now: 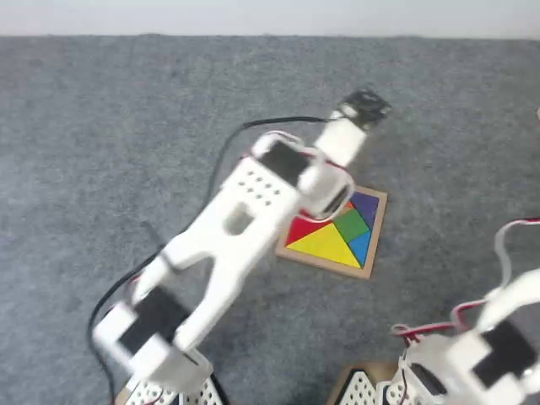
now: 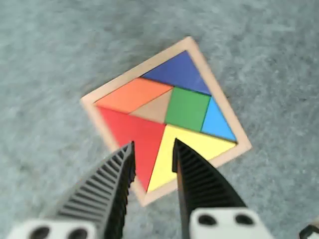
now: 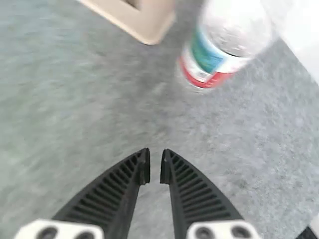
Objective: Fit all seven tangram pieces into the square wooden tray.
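Observation:
The square wooden tray (image 2: pixel 87 102) lies on the grey carpet, turned like a diamond. Inside it fit a dark blue triangle (image 2: pixel 179 72), an orange parallelogram (image 2: pixel 134 94), a brown triangle (image 2: pixel 154 110), a green square (image 2: pixel 187 109), a light blue triangle (image 2: pixel 217 124), a red triangle (image 2: pixel 137 137) and a yellow triangle (image 2: pixel 189 149). My left gripper (image 2: pixel 153 144) hangs open above the red and yellow pieces, holding nothing. In the high view the left arm (image 1: pixel 253 211) covers part of the tray (image 1: pixel 337 266). My right gripper (image 3: pixel 155 154) is shut over bare carpet, empty.
A plastic bottle (image 3: pixel 224 42) with a red and teal label lies on the carpet ahead of the right gripper, near a pale wooden edge (image 3: pixel 134 17). The right arm (image 1: pixel 481 354) sits at the table's front right corner. Grey carpet surrounds the tray.

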You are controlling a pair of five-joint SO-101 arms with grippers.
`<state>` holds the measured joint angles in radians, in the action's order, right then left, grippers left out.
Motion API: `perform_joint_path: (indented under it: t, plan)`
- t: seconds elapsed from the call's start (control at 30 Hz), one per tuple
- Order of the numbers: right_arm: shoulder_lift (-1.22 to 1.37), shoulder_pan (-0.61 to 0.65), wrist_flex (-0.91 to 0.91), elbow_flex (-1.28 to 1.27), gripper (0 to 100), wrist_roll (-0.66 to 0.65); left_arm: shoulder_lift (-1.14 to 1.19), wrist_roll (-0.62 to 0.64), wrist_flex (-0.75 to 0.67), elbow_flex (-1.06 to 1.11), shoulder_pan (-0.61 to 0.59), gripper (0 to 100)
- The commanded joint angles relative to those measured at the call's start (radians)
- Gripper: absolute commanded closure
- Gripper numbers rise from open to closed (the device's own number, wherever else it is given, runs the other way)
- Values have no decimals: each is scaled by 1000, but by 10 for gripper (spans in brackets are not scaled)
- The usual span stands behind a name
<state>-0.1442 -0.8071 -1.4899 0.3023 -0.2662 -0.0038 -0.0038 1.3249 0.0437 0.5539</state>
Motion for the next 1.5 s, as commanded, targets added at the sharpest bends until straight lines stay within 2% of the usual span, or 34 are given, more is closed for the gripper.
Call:
perform_joint_path:
  t: [0.0,0.23,0.4,0.5,0.63,0.83,1.0,1.23,1.47]
  plan:
    - [-208,130,-33,-138,934,-8,-276,8,-91,174,-44,885]
    - [-615,367,107,-690,934,35,-671,-64,-258,630,-247,885]
    - [-923,530,209,-1112,934,49,-888,-103,-307,875,-423,884]
    - [-1107,573,283,-1312,934,38,-1031,-104,-338,1006,-522,881]
    - [-1326,570,314,-1421,934,37,-1247,-106,-391,1168,-631,881]
    - [-1531,622,295,-1628,934,-77,-1570,-160,-446,1428,-651,881]
    - [-1659,630,302,-1830,934,-87,-1827,-144,-437,1603,-654,881]
    - [-1667,624,363,-1984,934,-86,-1794,-144,-446,1641,-652,881]
    - [-1666,624,315,-1985,930,-83,-1791,-144,-437,1641,-652,881]
